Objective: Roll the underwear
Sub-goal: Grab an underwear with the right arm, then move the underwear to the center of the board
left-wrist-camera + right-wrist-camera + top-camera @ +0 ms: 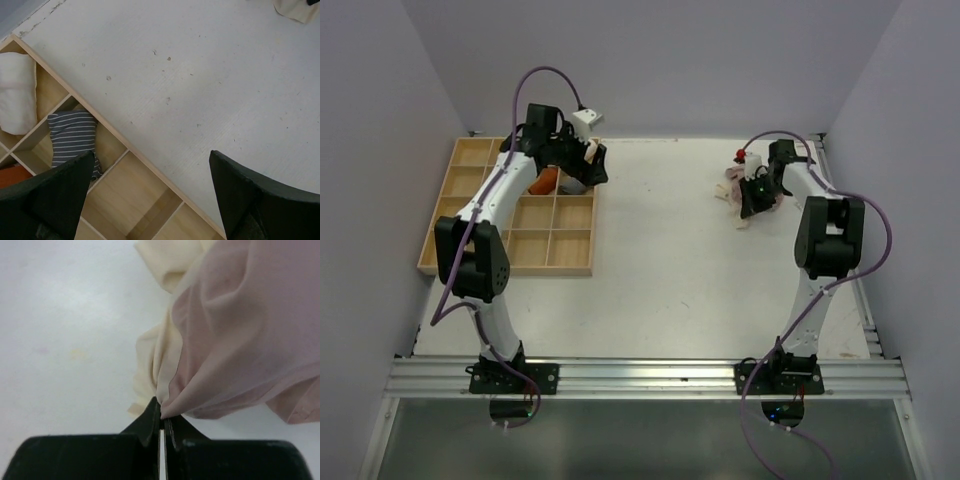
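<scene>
The pale beige-pink underwear (240,330), crumpled at the far right of the white table (660,270), is being pinched by the right end effector (161,412). The rust-orange underwear (544,181) is being held in the far-left wooden tray (440,262), below the wide-open left end effector (152,180).

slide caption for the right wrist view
Right claw shut on the edge of pale pink underwear over the white table.

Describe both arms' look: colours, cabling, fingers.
The left arm and right arm match: white links with chunky black joint housings, on black base plates bolted to an aluminium rail. A purple cable loops along each arm. The left gripper has broad matte-black fingers. The right gripper shows black fingers tapering to thin tips.
</scene>
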You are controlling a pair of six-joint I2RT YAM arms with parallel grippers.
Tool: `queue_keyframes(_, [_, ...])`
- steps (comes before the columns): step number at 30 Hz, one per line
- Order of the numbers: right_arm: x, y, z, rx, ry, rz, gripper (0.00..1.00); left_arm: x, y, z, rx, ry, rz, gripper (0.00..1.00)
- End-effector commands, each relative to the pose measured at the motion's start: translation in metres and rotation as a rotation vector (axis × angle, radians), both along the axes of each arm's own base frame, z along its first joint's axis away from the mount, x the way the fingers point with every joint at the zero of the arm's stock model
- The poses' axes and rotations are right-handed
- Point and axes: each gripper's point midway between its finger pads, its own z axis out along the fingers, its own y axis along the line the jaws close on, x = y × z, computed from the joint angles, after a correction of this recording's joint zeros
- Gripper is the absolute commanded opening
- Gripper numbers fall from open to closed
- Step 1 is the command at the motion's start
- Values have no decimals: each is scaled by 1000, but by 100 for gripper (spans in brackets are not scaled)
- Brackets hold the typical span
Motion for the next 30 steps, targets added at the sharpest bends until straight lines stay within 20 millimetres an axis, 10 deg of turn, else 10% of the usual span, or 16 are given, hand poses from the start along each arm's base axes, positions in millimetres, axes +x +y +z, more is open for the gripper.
queue_keyframes(1, [-47, 51, 81, 194, -70, 192, 0, -9, -6, 36, -36, -131, -78, 100])
queue_keyframes(7, [-114, 78, 146, 335, -114, 360, 0, -35, -21, 26, -48, -148, -248, 100])
queue_keyframes(15, [-89, 93, 221, 409, -329, 357, 0, -66, -59, -1, -85, -142, -362, 91])
queue_keyframes(30, [-116, 102, 197, 456, -219, 397, 0, -95, -134, -35, -114, -221, -494, 65])
